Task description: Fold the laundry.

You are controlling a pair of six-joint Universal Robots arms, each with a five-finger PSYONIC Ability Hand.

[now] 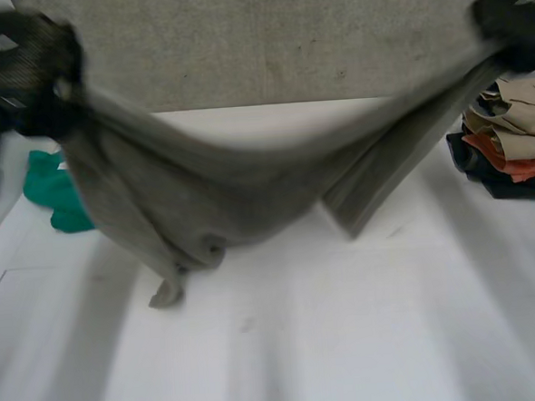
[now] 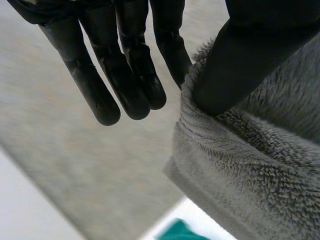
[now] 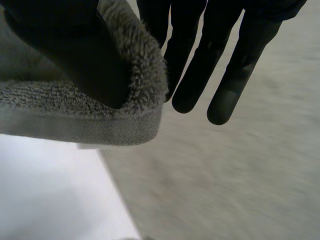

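Note:
A grey terry towel [image 1: 248, 183] hangs stretched between my two raised hands and sags in the middle, its lower end hanging free above the white table [image 1: 303, 344]. My left hand [image 1: 23, 61] holds one upper corner. In the left wrist view its thumb [image 2: 245, 60] pinches the towel's hem [image 2: 250, 165] against a finger, and the other fingers [image 2: 125, 65] stay straight. My right hand [image 1: 515, 17] holds the other upper corner. There its thumb [image 3: 75, 50] presses the towel's edge [image 3: 75, 110] against a finger, beside the straight fingers [image 3: 235, 65].
A green cloth [image 1: 53, 191] lies on the table at the left, partly behind the towel. A pile of tan, orange and dark clothes [image 1: 514, 140] sits at the right edge. Grey floor [image 1: 267, 46] lies beyond the table's far edge.

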